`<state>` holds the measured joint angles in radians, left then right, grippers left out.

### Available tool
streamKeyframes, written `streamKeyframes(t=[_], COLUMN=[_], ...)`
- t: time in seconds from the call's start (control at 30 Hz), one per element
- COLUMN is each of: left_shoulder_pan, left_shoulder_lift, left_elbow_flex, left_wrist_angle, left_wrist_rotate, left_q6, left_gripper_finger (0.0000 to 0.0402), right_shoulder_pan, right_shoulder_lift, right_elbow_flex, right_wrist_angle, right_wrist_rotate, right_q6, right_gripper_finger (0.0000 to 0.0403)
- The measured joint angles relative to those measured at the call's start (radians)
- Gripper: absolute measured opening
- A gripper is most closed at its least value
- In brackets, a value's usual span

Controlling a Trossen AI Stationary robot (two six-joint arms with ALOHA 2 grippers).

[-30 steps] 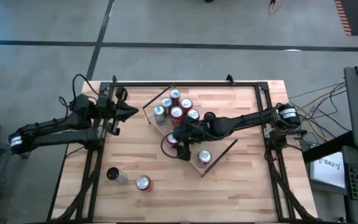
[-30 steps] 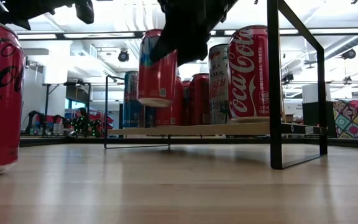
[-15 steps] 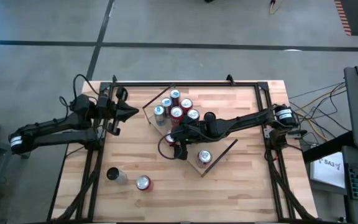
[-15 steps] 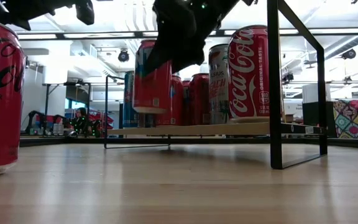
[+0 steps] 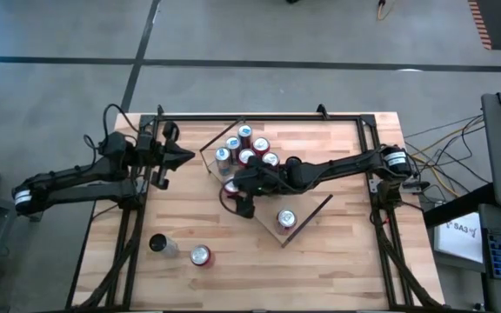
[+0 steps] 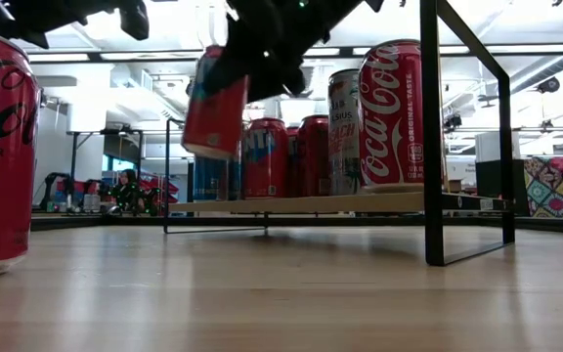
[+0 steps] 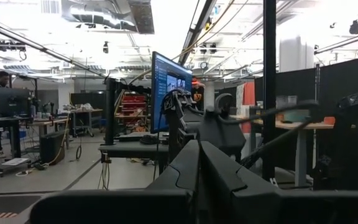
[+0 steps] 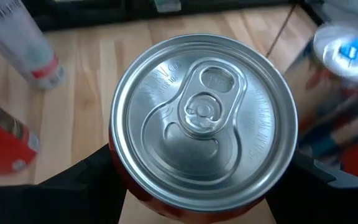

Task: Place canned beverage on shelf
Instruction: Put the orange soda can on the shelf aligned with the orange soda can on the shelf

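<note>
The right gripper is clamped around a red can — carried in the air, tilted, just off the shelf's near edge, with the standing cans close beyond it. This looks like the carry-to-shelf step; next it needs righting over a free spot on the board, then lowering. The left gripper waits well off to the side, fingers closed on nothing.

You are looking at a red can with a silver top, held tilted in the air just left of the shelf. The shelf is a flat light-wood board raised on a thin dark frame, set at an angle mid-table, with several upright cans already standing on it.
</note>
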<state>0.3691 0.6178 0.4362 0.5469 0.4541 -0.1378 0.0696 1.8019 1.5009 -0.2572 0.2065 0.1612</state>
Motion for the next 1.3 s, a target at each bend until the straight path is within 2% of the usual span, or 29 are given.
streamKeyframes(t=[0.2, 0.67, 1.3], left_shoulder_pan=[0.0, 0.0, 0.0], left_shoulder_lift=[0.019, 0.024, 0.024], left_elbow_flex=[0.0, 0.0, 0.0], left_wrist_angle=[0.019, 0.023, 0.022], left_wrist_rotate=[0.0, 0.0, 0.0], left_q6=[0.001, 0.001, 0.001], left_gripper_finger=[0.0, 0.0, 0.0], right_shoulder_pan=[0.002, 0.0, -0.01], right_shoulder_lift=[0.0, 0.013, 0.015], right_elbow_flex=[0.001, 0.0, 0.0], right_wrist_angle=[0.014, -0.167, -0.186], right_wrist_rotate=[-0.005, 0.004, 0.05], right_q6=[-0.014, 0.023, 0.059], right_gripper_finger=[0.0286, 0.0286, 0.0286])
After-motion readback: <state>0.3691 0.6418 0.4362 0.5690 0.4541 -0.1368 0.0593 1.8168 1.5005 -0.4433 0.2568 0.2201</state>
